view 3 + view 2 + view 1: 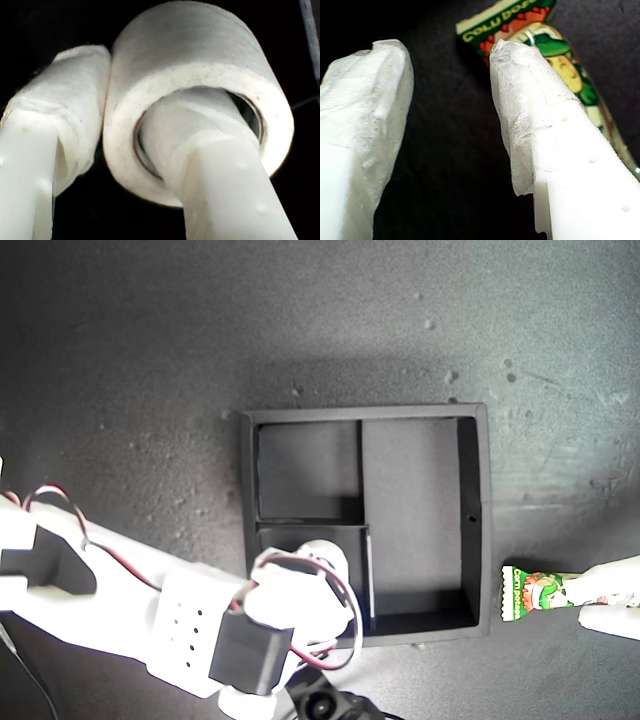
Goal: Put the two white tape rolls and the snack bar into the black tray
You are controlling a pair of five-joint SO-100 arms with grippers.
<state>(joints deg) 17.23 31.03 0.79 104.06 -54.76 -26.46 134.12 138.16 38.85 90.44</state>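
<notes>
— So where is the tape roll [195,95]?
— Clamped by my second gripper [125,135], one finger through its hole; only that wrist view shows this. It hangs over the black tray [480,530], lower left compartment in the exterior view.
— And the snack bar [540,592]?
— Lower right there, lying left-right outside the tray. My first gripper [450,105] stands spread, one finger over it.

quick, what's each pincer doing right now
First pincer: open, one finger lying over the snack bar, nothing gripped.
Second pincer: shut on a tape roll, one finger through its hole.
</notes>
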